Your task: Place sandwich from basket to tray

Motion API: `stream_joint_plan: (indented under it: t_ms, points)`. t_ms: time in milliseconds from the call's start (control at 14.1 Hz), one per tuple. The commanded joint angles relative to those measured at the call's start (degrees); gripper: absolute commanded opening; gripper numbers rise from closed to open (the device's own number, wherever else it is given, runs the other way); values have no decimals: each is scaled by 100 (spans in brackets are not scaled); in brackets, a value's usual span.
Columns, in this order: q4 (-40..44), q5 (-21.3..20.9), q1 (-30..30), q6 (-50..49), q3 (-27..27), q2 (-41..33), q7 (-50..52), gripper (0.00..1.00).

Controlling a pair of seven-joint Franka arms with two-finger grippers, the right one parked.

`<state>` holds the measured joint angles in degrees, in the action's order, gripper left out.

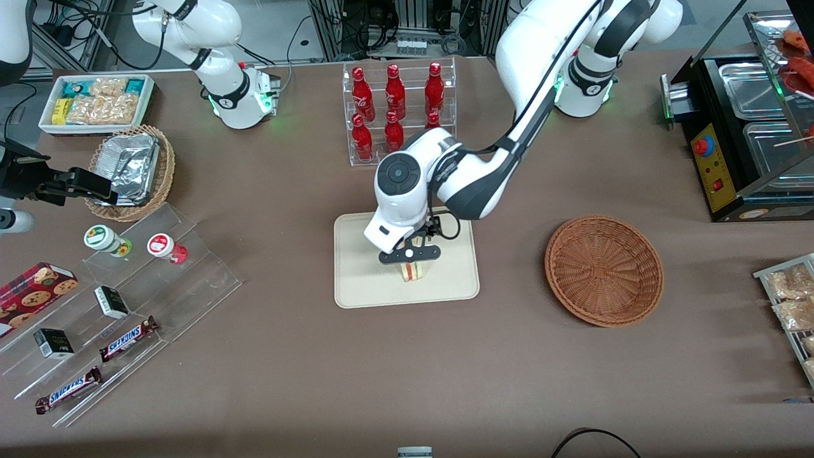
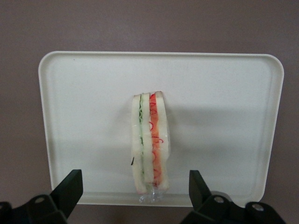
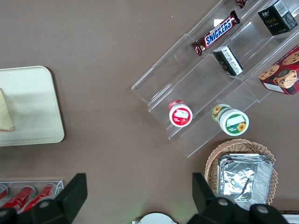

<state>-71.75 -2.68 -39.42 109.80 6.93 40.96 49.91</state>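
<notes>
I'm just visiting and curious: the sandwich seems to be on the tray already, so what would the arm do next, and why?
Probably move the gripper away. The sandwich already stands on its edge on the tray, the basket is empty, and the open fingers are already well above the sandwich. A sideways move wouldn't knock it over.

The left arm reaches out with its wrist bent downward, holding the end effector (image 1: pixel 410 254) well above the tray (image 1: pixel 356 286), fingers (image 2: pixel 70 186) spread wide apart.
</notes>
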Motion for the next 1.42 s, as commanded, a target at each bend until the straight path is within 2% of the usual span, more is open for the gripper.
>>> stream_joint_plan:
  t_ms: [0,355,922,1348]
  points:
    - [-199,248,233,-432,19,-535,-516,100]
    - [-691,241,1084,-1022,10,-1327,-808,100]
    - [-2175,312,2447,-1145,1,-2785,-3205,100]
    - [-2441,312,3168,-1865,-7,-3559,-4252,100]
